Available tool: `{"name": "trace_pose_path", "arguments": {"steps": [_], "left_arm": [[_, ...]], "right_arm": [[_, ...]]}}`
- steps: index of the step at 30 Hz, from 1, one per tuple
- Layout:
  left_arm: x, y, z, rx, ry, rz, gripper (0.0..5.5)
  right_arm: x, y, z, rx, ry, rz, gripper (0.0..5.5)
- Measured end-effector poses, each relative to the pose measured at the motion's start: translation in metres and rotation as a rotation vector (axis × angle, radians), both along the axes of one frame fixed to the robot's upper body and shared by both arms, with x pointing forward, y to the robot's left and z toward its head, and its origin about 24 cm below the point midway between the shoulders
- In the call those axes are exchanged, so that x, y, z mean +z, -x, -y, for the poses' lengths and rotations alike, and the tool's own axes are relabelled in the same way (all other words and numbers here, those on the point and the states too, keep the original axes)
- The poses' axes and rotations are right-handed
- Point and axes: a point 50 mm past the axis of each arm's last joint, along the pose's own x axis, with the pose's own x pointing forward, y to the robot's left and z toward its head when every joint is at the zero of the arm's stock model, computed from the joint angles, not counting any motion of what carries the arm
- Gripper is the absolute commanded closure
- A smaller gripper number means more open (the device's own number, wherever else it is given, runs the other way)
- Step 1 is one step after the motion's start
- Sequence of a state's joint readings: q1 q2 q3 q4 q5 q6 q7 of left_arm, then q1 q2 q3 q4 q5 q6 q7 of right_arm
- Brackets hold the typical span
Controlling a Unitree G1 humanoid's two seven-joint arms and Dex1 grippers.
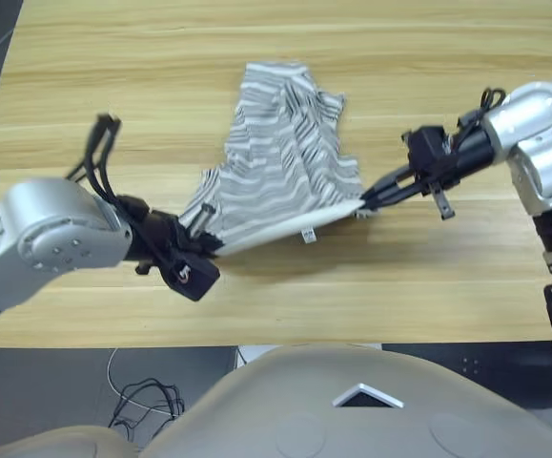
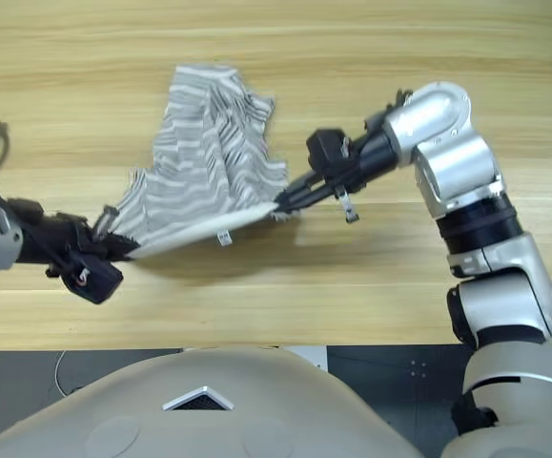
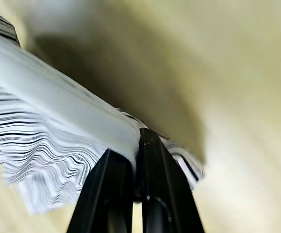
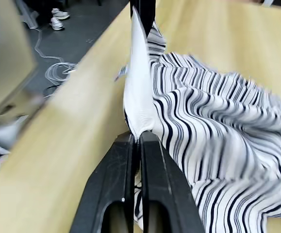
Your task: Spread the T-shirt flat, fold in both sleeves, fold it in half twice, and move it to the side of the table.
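T-shirt [image 1: 280, 162] striped, collar stretched taut above table [image 1: 113, 76], left hand [image 1: 207, 241] and right hand [image 1: 364, 203] each clamped on a corner

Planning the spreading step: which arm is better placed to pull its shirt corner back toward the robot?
Probably the right. The right gripper pinches the T-shirt collar farther up the table, with room to draw back; the left gripper holds its corner nearer the robot.

The left arm [image 1: 51, 243] has a rounded silver-grey shell dotted with small screws. The right arm [image 2: 447, 143] matches, with black joint bands. Black cables [image 1: 99, 148] loop over both wrists. The left pincer [image 1: 211, 244] and right pincer [image 1: 364, 202] are slim and black.
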State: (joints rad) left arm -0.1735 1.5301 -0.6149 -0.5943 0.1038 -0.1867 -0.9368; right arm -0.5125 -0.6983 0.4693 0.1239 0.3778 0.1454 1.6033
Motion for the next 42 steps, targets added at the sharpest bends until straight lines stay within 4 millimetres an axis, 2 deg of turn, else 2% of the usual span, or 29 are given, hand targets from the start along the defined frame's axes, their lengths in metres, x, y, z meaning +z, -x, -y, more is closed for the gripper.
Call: {"name": "trace_pose_path", "arguments": {"steps": [3, 6, 7, 11, 14, 18, 22, 25, 27, 30, 33, 35, 39, 42], "left_arm": [[-0.013, 0.013, -0.006, 0.012, -0.044, -0.080, 5.39], [-0.014, 0.018, -0.011, 0.005, -0.082, -0.117, 5.39], [-0.013, 0.018, -0.011, -0.002, -0.090, -0.121, 5.40], [-0.018, 0.008, -0.003, 0.016, -0.055, -0.135, 4.59], [-0.012, 0.003, 0.008, 0.023, 0.006, -0.134, 4.21], [0.006, 0.025, 0.025, 0.055, 0.160, -0.277, 4.21], [0.034, 0.025, 0.026, 0.098, 0.275, -0.376, 4.21], [0.038, 0.017, 0.016, 0.148, 0.285, -0.408, 4.21], [0.029, 0.002, 0.001, 0.225, 0.255, -0.347, 4.21], [0.005, -0.026, -0.019, 0.327, 0.227, -0.223, 4.21], [-0.043, -0.045, -0.036, 0.428, 0.177, -0.199, 4.21], [-0.066, -0.049, -0.037, 0.443, 0.178, -0.222, 4.21], [-0.081, -0.075, -0.029, 0.449, 0.278, -0.150, 4.21], [-0.088, -0.085, -0.027, 0.455, 0.320, -0.101, 4.21]], "right_arm": [[-0.009, 0.015, -0.002, 0.037, 0.029, -0.042, 5.40], [-0.024, 0.028, -0.005, 0.067, 0.074, -0.077, 5.40], [-0.027, 0.030, -0.004, 0.062, 0.089, -0.074, 5.13], [-0.038, 0.028, -0.006, -0.031, 0.122, -0.078, 4.40], [-0.026, 0.031, -0.007, 0.001, 0.085, -0.083, 4.14], [0.001, 0.036, -0.004, 0.080, -0.018, -0.080, 4.14], [0.015, 0.024, 0.000, 0.036, -0.057, -0.029, 4.14], [0.009, 0.013, -0.011, -0.047, -0.096, 0.006, 4.14], [0.000, 0.007, -0.016, -0.113, -0.094, 0.046, 4.14], [-0.016, -0.001, -0.016, -0.178, -0.052, 0.124, 4.14], [-0.041, -0.002, -0.014, -0.218, 0.003, 0.140, 4.14], [-0.051, -0.002, -0.014, -0.229, 0.019, 0.151, 4.14], [-0.072, -0.001, -0.018, -0.241, 0.044, 0.136, 4.14], [-0.091, -0.003, -0.021, -0.263, 0.078, 0.131, 4.14]]}}
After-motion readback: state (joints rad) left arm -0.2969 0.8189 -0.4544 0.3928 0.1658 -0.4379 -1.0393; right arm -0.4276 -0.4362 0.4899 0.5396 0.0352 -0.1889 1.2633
